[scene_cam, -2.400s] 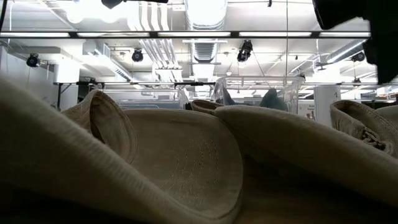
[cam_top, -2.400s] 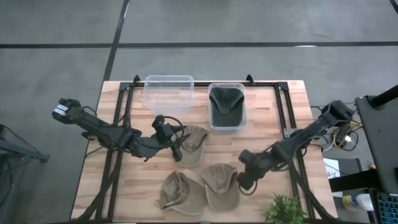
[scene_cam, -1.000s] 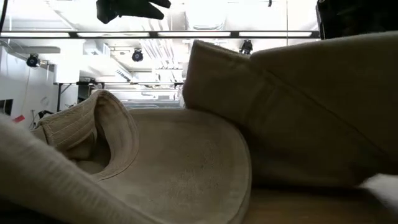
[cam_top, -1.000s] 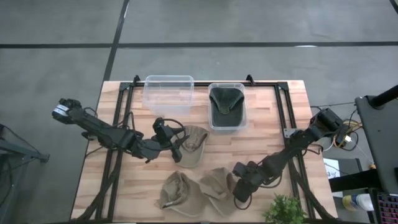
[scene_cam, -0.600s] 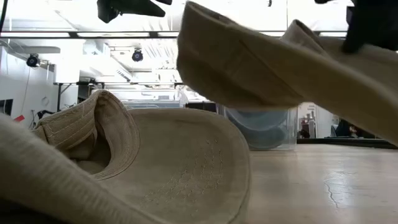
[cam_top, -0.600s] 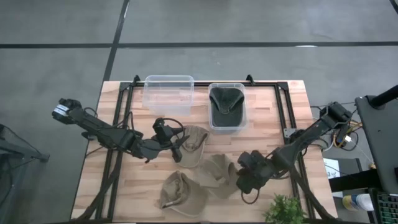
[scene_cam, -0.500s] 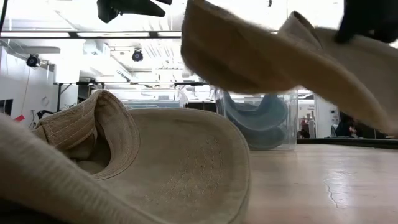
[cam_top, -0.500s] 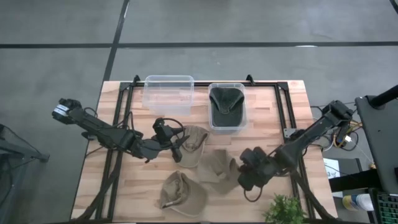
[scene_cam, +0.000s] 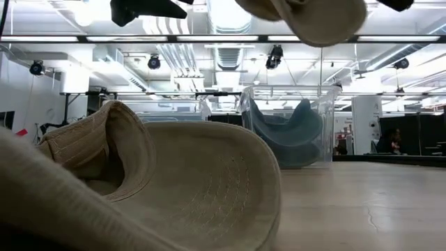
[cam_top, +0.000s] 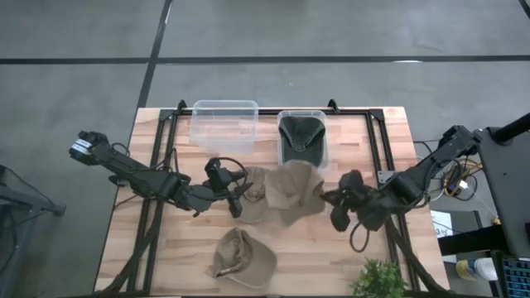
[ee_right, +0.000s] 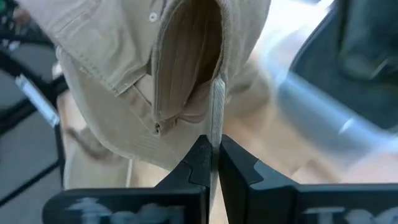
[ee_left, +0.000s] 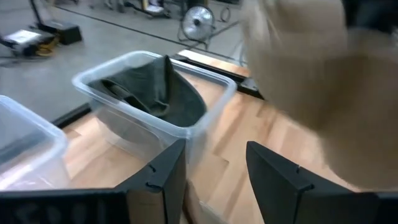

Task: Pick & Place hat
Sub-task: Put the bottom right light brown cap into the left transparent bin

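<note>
- We have the tan hat [cam_top: 291, 192] off the table, hanging over mid-table just near of the right-hand bin [cam_top: 301, 141]; the low view shows it high overhead, clear of the wood.
- Our right gripper [ee_right: 212, 157] is pinched tight on the hat's edge, the fabric drooping away from the fingers, so the grip is thin and the hat can swing.
- That clear bin, at the far side of the table, already holds a dark green hat [cam_top: 301, 136]; an empty clear bin [cam_top: 224, 124] sits to its left. We judge one of these to be the target.
- To do this carry well, we should keep the hat high enough that its drooping crown clears the bin's rim, move smoothly, centre it over the opening, then let go.
- Our left gripper [ee_left: 211, 171] rests over another tan hat [cam_top: 252, 201] at mid-table, jaws apart and holding nothing; we should pass clear of it.
- A third tan hat [cam_top: 240, 257] lies at the near edge, with a small plant [cam_top: 378, 278] at the near right.
</note>
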